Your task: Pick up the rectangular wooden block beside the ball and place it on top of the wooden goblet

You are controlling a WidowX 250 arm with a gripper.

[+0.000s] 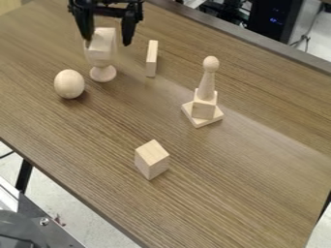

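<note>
1. We see two wooden stacks standing assembled on the counter (252,193). At the centre-right, a round-headed peg (206,88) stands upright on a cube (203,110), which sits on a flat square tile (215,116).
2. Far left, we find a block (102,47) on top of a wooden goblet (99,61), whose round foot rests on the counter.
3. Three pieces stand or lie apart from these stacks: a ball (69,84) just left of the goblet and a little nearer, a slim block (152,58) to the goblet's right, and a larger block (152,160) by itself on the near side, around the middle.
4. The goblet is the one container we make out. The block covers its mouth, so we cannot tell whether anything is inside.
5. Our gripper (107,40) hangs at the far left, around the top of the goblet's block. The jaws are spread and released, with a gap on the right side; we cannot tell whether the left one touches the block.
</note>
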